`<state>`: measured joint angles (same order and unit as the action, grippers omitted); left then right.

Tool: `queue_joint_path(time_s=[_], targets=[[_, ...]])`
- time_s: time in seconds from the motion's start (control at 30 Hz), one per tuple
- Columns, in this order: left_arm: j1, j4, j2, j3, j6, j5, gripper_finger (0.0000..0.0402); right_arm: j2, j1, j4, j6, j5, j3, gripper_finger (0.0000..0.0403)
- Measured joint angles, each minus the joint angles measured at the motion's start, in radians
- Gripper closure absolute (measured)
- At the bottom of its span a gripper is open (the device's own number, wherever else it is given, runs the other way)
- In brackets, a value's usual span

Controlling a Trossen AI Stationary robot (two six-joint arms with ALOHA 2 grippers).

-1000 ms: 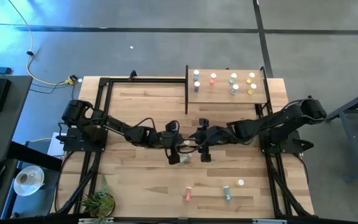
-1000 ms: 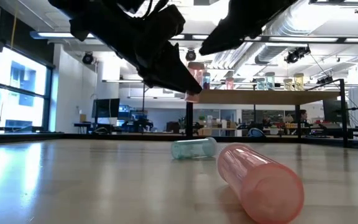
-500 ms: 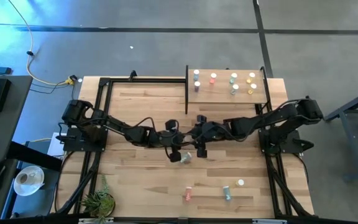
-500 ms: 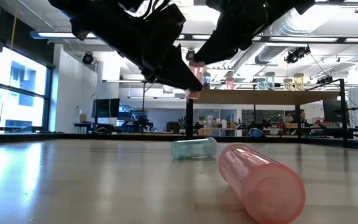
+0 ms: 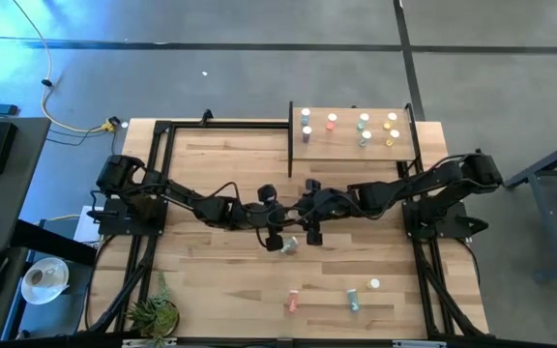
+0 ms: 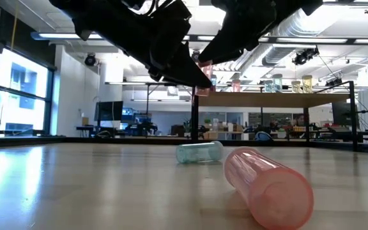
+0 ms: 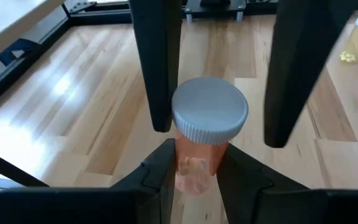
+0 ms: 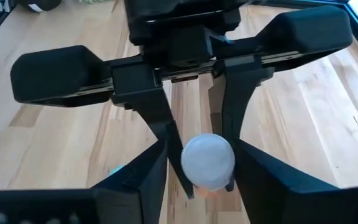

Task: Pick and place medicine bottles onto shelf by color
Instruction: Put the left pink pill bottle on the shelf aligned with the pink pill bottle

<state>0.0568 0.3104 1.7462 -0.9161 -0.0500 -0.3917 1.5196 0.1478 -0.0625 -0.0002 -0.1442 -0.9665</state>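
Note:
My left gripper point(image 7: 197, 186) is shut on a pink medicine bottle point(image 7: 194, 168) with a white cap point(image 7: 210, 115), above the table's middle point(image 5: 293, 215). My right gripper point(image 8: 207, 180) faces it from the right, open. Its two fingers point(image 7: 157, 68) stand on either side of the cap point(image 8: 207, 160). The shelf point(image 5: 351, 145) stands at the far right with several bottles upright on it. A teal bottle point(image 6: 199, 152) lies on its side under the grippers. My left gripper pinches the pink bottle's body point(image 7: 191, 177) below the cap between its two fingers. It comes from the table's left, slanting down. The bottle is lifted clear, its cap end toward my right gripper. My right gripper: I cannot tell whether its fingers touch the cap.
A pink bottle point(image 5: 293, 303) and a blue-grey one point(image 5: 353, 300) lie on their sides near the table's front edge, with a white-capped bottle point(image 5: 374, 284) upright beside them. A plant point(image 5: 153, 311) sits at the near left corner. Black frame posts point(image 5: 290, 140) edge the shelf.
My right gripper has moved toward the table's left, up to my left gripper, and its fingers now flank the bottle's cap. My left gripper has tipped a little, and the pink bottle's cap end has risen slightly.

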Motion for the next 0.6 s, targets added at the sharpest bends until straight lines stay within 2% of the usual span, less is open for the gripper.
queue_joint_path(time_s=[0.3, 0.6], targets=[[-0.01, 0.002, 0.0, 0.0, 0.004, 0.0, 0.0312, 0.0, -0.001, -0.001, 0.0, -0.004, 0.0, 0.0297], [-0.011, 0.008, 0.0, 0.0, 0.033, -0.001, 0.0291, 0.0, 0.0, -0.004, -0.001, -0.012, 0.0, 0.0296]])
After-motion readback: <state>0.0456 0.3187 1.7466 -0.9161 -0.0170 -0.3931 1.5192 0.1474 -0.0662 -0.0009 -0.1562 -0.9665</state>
